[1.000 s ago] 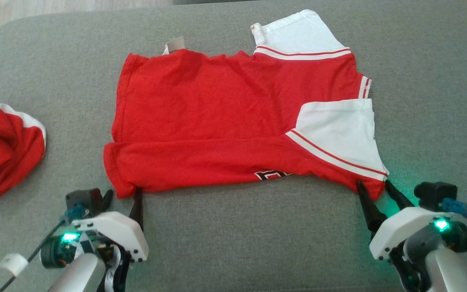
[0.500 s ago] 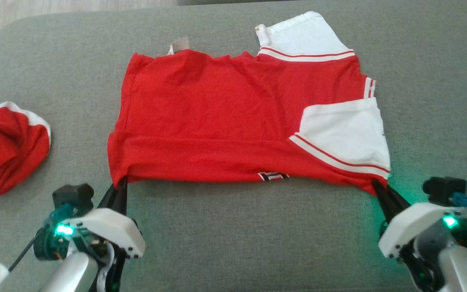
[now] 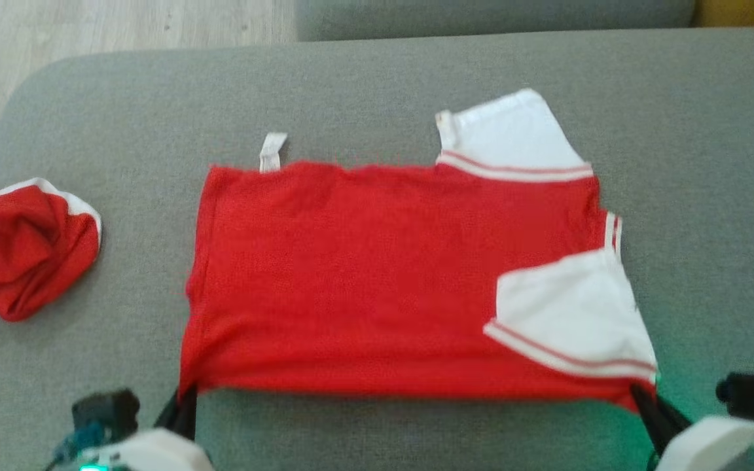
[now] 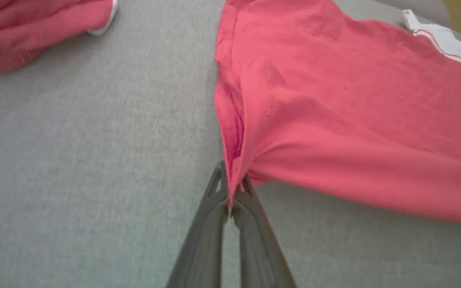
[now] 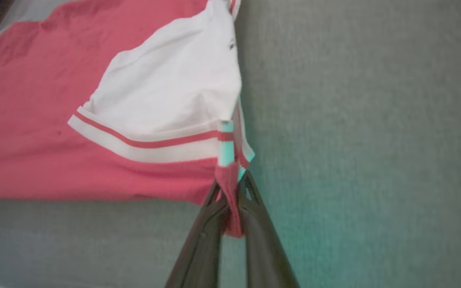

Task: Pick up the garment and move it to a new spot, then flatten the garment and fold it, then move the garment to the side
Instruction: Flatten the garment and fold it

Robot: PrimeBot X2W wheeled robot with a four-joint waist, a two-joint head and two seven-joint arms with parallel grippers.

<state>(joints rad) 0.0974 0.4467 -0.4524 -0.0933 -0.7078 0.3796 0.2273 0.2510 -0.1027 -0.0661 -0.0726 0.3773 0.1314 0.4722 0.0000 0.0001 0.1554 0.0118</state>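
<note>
The garment (image 3: 364, 275), a red shirt with white sleeves and striped trim, lies spread on the grey cushion (image 3: 377, 85). My left gripper (image 3: 186, 391) is shut on its near left corner. In the left wrist view the red hem of the garment (image 4: 334, 112) is pinched between the dark fingertips of the left gripper (image 4: 232, 188). My right gripper (image 3: 639, 392) is shut on the near right corner, below the white sleeve (image 3: 567, 314). The right wrist view shows red cloth of the garment (image 5: 94, 120) clamped in the right gripper (image 5: 230, 192), a fold hanging through the fingers.
A second red and white cloth (image 3: 20, 245) lies bunched at the cushion's left edge, also in the left wrist view as the bunched cloth (image 4: 34, 28). Wooden floor (image 3: 89, 26) shows beyond the far left corner. A small white tag (image 3: 272, 152) pokes out at the shirt's far edge.
Both grippers closed on the near corners of the shirt. The near edge has been drawn toward me and pulled straighter. The head camera has tilted, so the whole picture has shifted down.
</note>
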